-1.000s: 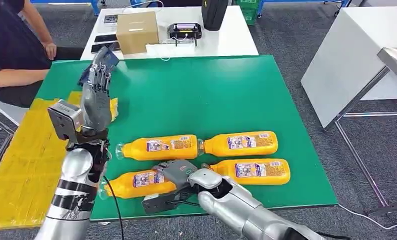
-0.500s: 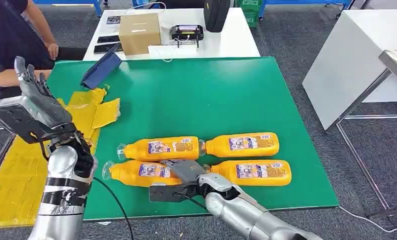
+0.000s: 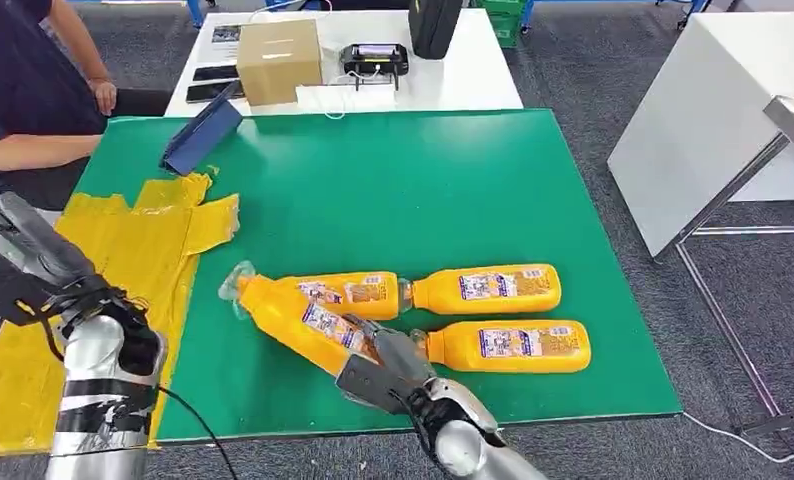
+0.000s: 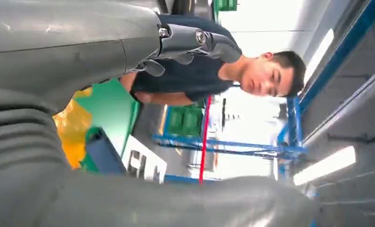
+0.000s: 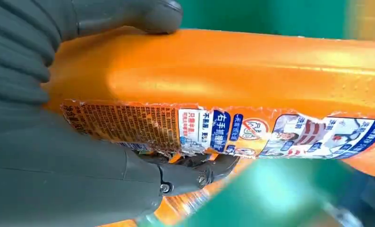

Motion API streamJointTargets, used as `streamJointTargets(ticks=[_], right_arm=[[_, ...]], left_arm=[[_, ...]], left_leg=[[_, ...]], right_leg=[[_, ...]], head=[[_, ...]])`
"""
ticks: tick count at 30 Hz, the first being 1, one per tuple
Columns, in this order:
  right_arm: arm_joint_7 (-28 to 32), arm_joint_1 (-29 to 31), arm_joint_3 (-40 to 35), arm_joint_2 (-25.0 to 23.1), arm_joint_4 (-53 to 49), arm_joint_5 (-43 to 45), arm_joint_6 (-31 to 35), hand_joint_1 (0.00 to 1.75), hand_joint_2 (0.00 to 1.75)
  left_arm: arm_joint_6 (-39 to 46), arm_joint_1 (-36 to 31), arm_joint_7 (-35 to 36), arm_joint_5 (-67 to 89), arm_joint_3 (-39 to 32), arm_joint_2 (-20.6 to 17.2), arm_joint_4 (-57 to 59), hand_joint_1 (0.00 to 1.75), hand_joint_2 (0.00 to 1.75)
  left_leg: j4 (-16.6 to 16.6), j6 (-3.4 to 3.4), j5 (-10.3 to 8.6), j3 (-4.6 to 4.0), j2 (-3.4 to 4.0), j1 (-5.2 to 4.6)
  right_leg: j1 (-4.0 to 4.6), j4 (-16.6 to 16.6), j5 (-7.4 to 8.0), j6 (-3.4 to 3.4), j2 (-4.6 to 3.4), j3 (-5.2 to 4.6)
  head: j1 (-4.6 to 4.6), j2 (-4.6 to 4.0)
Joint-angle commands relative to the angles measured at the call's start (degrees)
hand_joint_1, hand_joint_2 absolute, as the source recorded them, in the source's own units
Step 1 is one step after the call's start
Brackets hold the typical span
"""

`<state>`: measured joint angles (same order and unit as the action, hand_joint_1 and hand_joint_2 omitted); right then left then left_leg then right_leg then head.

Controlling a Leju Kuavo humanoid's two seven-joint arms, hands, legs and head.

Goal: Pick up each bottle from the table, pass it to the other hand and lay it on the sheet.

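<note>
The right hand (image 3: 378,368) has hold of one orange bottle (image 3: 298,320). Its fingers (image 5: 195,172) are curled round the fat end of the bottle, and its thumb (image 5: 129,16) presses on the other side. The bottle is tilted. Its cap end points up and away toward the yellow sheet (image 3: 123,260), and its fat end sits in the hand near the front edge of the green tabletop (image 3: 393,190).

Three more orange bottles lie flat on the tabletop. One bottle with its cap to the left (image 3: 358,290) lies just behind the held one and partly under it. A second one (image 3: 488,288) lies next to it on the right, end to end. A third one (image 3: 513,345) lies in front of that, just beside the right hand.

The left hand (image 4: 190,45) is up in the air at the left side, well apart from the bottles. It holds nothing, and its fingers are a little bent.

The yellow sheet lies at the left of the tabletop. A person (image 3: 23,90) sits behind it.
</note>
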<state>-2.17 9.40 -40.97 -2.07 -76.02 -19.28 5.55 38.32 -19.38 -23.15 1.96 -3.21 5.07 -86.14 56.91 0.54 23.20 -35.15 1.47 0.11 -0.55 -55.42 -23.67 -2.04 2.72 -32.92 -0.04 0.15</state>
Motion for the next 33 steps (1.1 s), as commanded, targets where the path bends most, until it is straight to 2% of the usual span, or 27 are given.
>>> streamJointTargets(ticks=[1,3,4,7,8,11,13,17,20,23,28,33], right_arm=[[5.4,-7.98,9.35,-1.14,-20.73,0.95,2.07,1.75,1.75],[7.42,-8.82,10.0,-1.2,-22.95,0.04,3.63,1.75,1.75],[8.05,-9.27,10.37,-1.22,-23.97,-0.11,4.26,1.75,1.75],[10.69,-10.82,11.96,-0.9,-26.72,0.43,5.64,1.75,1.75],[11.56,-11.08,11.72,0.7,-27.34,0.4,5.79,1.75,1.75],[13.29,-10.98,11.8,2.31,-27.46,1.82,5.55,1.75,1.75],[13.32,-10.89,11.86,2.31,-27.44,1.86,5.51,1.75,1.75],[13.32,-10.66,11.8,2.02,-27.33,1.85,5.55,1.75,1.75],[13.46,-10.14,11.51,2.48,-27.51,1.92,4.69,1.75,1.75],[13.17,-9.66,11.71,2.58,-27.51,1.78,3.87,1.75,1.75],[9.98,-7.88,11.67,2.87,-25.89,0.84,2.05,1.75,1.75],[9.94,-7.48,11.7,2.67,-25.38,0.84,2.04,1.75,1.75]], left_arm=[[-12.98,3.05,10.85,-0.83,2.15,-1.81,-0.26,0.0,1.75],[-18.91,3.65,12.89,-6.47,3.37,-1.8,-0.02,0.0,1.75],[-20.97,3.91,13.85,-8.56,3.91,-1.97,0.14,0.0,1.75],[-35.53,5.98,19.77,-22.18,7.02,-4.04,-0.31,0.0,1.75],[-41.86,7.47,21.37,-27.28,8.45,-5.01,-0.67,0.0,1.75],[-53.29,10.75,23.17,-36.04,11.07,-6.72,-2.74,0.0,1.75],[-53.29,10.96,23.17,-36.02,11.11,-6.65,-2.95,0.0,1.75],[-53.32,10.91,23.34,-36.09,11.14,-6.68,-3.49,0.0,1.75],[-59.66,11.81,23.59,-39.36,13.13,-7.92,-5.4,0.0,1.75],[-62.23,12.85,23.91,-41.35,14.8,-8.0,-7.58,0.0,1.75],[-62.48,13.53,22.77,-40.03,16.54,-7.53,-10.0,0.0,1.75],[-62.37,13.57,22.75,-39.89,16.61,-7.47,-10.35,0.0,1.75]], left_leg=[[0.0,-0.02,0.09,0.04,-0.13,0.0],[0.1,-0.04,0.25,0.2,-0.22,0.08],[0.02,-0.01,0.08,0.0,-0.17,0.03],[0.08,-0.03,0.18,0.04,-0.2,0.06],[0.02,-0.02,0.1,-0.07,-0.17,0.0],[-0.05,-0.01,0.11,-0.01,-0.03,-0.02],[-0.04,-0.03,0.23,0.17,-0.01,-0.01],[0.0,-0.04,0.13,-0.04,-0.09,0.0],[0.01,-0.04,0.12,-0.07,-0.07,0.02],[0.03,-0.02,0.13,-0.11,-0.03,0.03],[0.03,0.0,0.16,-0.04,-0.05,0.03],[-0.02,-0.02,0.09,-0.14,-0.04,0.0]], right_leg=[[-0.04,-0.05,-0.13,0.04,-0.11,0.03],[0.04,-0.07,-0.27,0.07,-0.2,0.25],[0.01,-0.03,-0.12,0.03,-0.07,0.02],[0.01,-0.04,-0.2,0.07,-0.18,0.1],[-0.04,-0.02,-0.14,0.05,-0.11,-0.04],[-0.08,0.09,-0.08,0.05,-0.2,0.0],[-0.08,0.07,-0.18,0.09,-0.37,0.17],[-0.06,0.01,-0.12,0.08,-0.16,-0.04],[-0.04,0.02,-0.09,0.07,-0.19,-0.08],[0.0,0.01,-0.09,0.04,-0.21,-0.12],[-0.01,0.02,-0.12,0.05,-0.25,-0.02],[-0.04,0.04,-0.05,0.05,-0.18,-0.11]], head=[[0.0,0.0],[0.02,0.0],[0.0,0.0],[0.0,0.0],[0.02,0.0],[0.02,0.0],[0.0,0.0],[0.0,0.0],[0.0,0.0],[0.0,0.0],[0.0,0.0],[0.0,0.0]])
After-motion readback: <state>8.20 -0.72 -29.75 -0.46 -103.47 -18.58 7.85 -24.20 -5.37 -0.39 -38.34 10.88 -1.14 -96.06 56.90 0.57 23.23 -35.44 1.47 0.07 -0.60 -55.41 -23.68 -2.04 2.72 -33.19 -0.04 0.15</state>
